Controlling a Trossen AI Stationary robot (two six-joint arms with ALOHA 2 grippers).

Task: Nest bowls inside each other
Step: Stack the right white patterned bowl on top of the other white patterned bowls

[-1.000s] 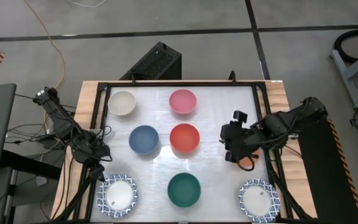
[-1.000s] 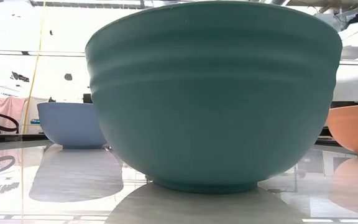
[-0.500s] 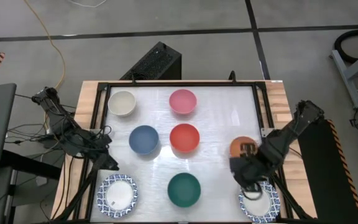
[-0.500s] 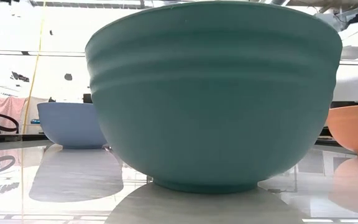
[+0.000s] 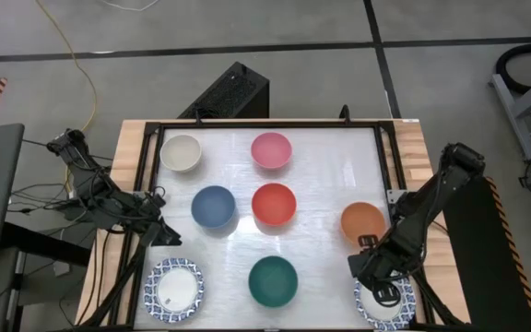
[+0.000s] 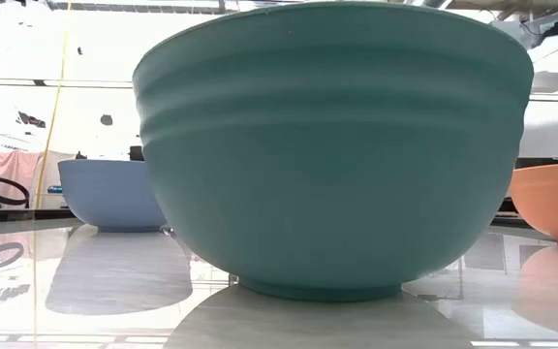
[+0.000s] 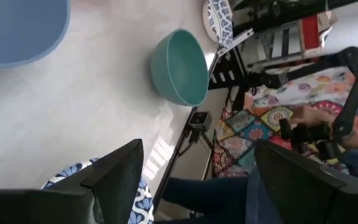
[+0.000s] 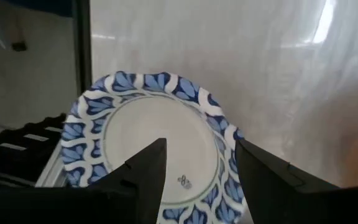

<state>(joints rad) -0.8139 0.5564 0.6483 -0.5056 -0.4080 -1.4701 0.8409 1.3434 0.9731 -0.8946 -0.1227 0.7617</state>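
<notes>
As its two dark fingers stand spread and hold nothing, the right gripper (image 5: 382, 277) hangs over the front-right corner of the table (image 5: 330, 175), directly above a blue-rimmed white plate (image 8: 151, 149) — the wrist view shows that plate's centre framed squarely between the fingers. The relation that the coming move seems to turn on is simple: the plate lies straight below the gripper, face up, and being round it offers no long axis to line up with. The right arm is plainly the nearer one. Just behind it sits the orange bowl (image 5: 363, 221), free on the table.

Across the table, the left gripper (image 5: 166, 237) waits with fingers wide and empty above the front-left corner, beside a second blue-rimmed plate (image 5: 174, 289).

Counted in the overhead view: two blue-rimmed white plates, and one bowl each of cream (image 5: 181, 152), pink (image 5: 271, 149), blue (image 5: 214, 207), red (image 5: 274, 204), orange and dark green (image 5: 273, 280) — six bowls showing, all standing apart, none yet nested.
</notes>
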